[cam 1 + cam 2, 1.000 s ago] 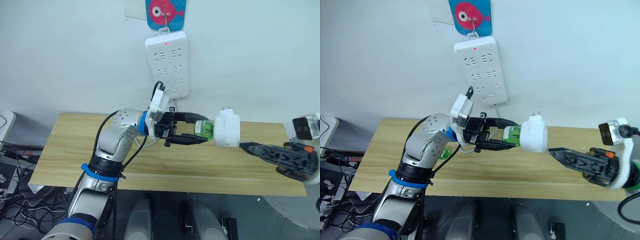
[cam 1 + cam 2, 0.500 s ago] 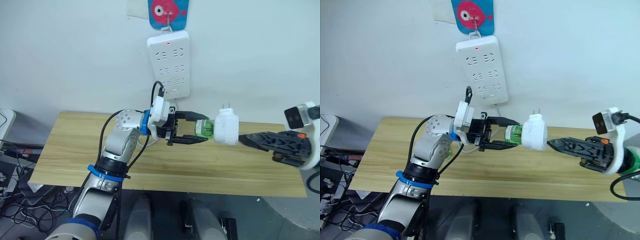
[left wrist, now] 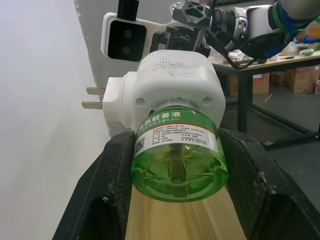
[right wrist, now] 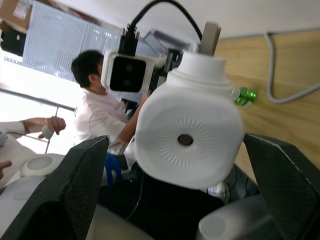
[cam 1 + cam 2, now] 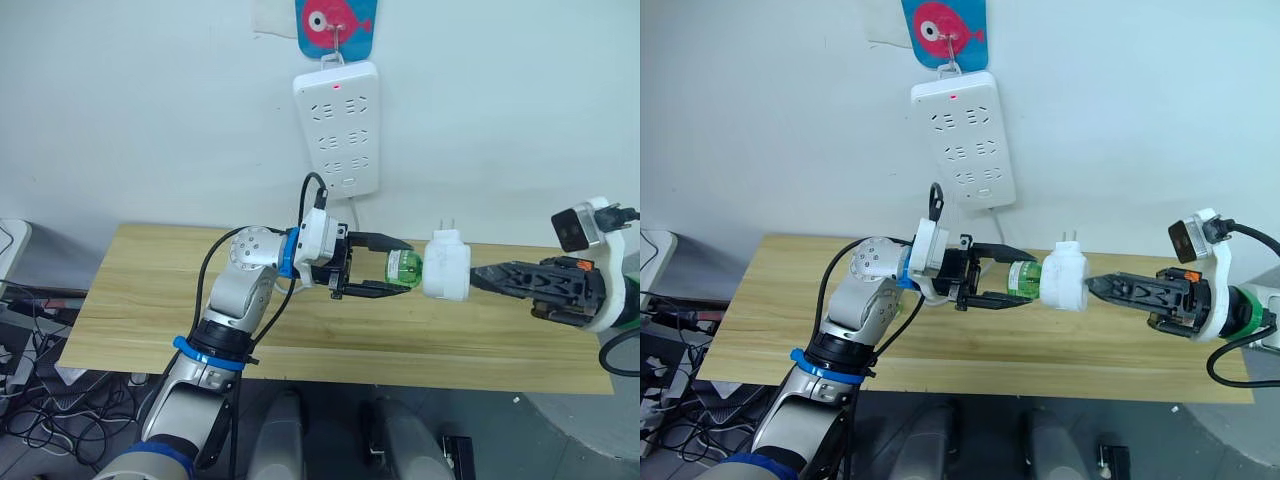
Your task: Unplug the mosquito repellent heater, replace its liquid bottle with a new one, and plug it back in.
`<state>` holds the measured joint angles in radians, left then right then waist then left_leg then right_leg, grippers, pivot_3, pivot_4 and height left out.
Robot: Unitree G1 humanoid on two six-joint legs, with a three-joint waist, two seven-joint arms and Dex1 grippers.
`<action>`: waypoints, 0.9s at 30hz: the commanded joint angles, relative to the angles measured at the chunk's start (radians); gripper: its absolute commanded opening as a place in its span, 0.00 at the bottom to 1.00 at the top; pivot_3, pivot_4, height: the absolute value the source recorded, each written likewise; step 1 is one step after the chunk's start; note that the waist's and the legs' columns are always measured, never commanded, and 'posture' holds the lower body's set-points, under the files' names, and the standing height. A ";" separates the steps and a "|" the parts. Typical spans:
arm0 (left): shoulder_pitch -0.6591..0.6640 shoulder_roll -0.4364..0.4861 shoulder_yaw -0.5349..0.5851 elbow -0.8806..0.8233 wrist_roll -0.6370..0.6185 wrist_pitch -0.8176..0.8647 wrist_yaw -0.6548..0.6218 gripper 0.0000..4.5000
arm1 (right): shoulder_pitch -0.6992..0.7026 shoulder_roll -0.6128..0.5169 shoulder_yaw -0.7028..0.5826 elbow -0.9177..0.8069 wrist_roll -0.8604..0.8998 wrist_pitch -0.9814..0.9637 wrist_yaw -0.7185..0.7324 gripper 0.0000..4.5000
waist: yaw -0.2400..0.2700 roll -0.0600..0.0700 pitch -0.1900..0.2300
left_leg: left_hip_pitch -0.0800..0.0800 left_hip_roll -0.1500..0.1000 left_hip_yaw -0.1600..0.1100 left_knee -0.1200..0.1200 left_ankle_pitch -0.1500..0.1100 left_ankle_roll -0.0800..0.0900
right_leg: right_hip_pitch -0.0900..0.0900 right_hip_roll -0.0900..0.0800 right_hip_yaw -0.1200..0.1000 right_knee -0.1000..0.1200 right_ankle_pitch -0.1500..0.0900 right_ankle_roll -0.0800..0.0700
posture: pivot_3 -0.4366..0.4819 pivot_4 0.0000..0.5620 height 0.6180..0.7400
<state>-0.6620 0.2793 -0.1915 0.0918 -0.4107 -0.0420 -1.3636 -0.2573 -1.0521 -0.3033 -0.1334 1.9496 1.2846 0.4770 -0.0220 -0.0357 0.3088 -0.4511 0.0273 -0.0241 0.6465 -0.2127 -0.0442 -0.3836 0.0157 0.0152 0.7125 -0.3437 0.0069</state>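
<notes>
My left gripper [image 5: 404, 268] is shut on a green liquid bottle [image 5: 402, 267] and holds it level above the wooden table [image 5: 150, 300]. The bottle's neck sits in the white mosquito repellent heater [image 5: 446, 266], whose two prongs [image 3: 94, 98] point up toward the wall. In the left wrist view the bottle [image 3: 177, 150] lies between both fingers [image 3: 107, 190]. My right gripper [image 5: 476, 275] is open, level with the heater's round top [image 4: 186, 139]. One finger [image 4: 75, 175] stands on each side of the heater, apart from it.
A long white power strip [image 5: 337, 128] with a red light hangs on the wall above, under a hook with a fish picture. A small green thing [image 4: 245, 96] and a grey cable [image 4: 280, 95] lie on the table. A person in a white shirt [image 4: 95, 100] stands behind the left arm.
My right gripper has sunk a little and moved left, up to the heater's round top. The left gripper still holds the bottle with the heater on it, a little lower.
</notes>
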 commanded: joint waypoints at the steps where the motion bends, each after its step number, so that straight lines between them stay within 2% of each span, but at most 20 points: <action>1: -0.006 -0.025 -0.018 -0.015 0.020 -0.056 0.017 0.50 | -0.023 0.033 0.012 -0.025 0.023 -0.023 -0.043 0.99 | 0.000 0.000 0.000 | 0.000 0.000 0.000 0.000 0.000 0.000 | 0.000 0.000 0.000 0.000 0.000 0.000 | 0.47 0.56 1.00; 8: -0.014 -0.041 -0.028 -0.002 0.048 -0.102 0.030 0.50 | -0.035 0.186 0.002 -0.090 0.023 -0.099 -0.230 0.99 | -0.001 0.000 0.000 | 0.000 0.000 0.000 0.000 0.000 0.000 | 0.000 0.000 0.000 0.000 0.000 0.000 | 0.47 0.56 1.00; 12: -0.022 -0.043 -0.029 0.023 0.061 -0.120 0.034 0.50 | -0.021 0.206 -0.004 -0.124 0.023 -0.111 -0.252 0.99 | -0.001 0.000 0.000 | 0.000 0.000 0.000 0.000 0.000 0.000 | 0.000 0.000 0.000 0.001 0.000 0.000 | 0.47 0.56 1.00; 27: -0.041 -0.042 -0.028 0.069 0.053 -0.146 -0.003 0.50 | 0.004 0.123 -0.014 -0.096 0.023 -0.079 -0.211 0.99 | -0.002 0.000 0.000 | 0.000 0.000 0.000 0.000 0.000 0.000 | 0.000 0.000 0.000 0.001 0.000 0.000 | 0.47 0.56 1.00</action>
<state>-0.6872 0.2425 -0.2188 0.1761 -0.3430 -0.1697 -1.3646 -0.2549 -0.9037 -0.2895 -0.2252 1.9490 1.1939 0.2408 -0.0241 -0.0356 0.3089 -0.4512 0.0273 -0.0244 0.6464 -0.2127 -0.0441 -0.3836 0.0158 0.0149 0.7131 -0.3437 0.0069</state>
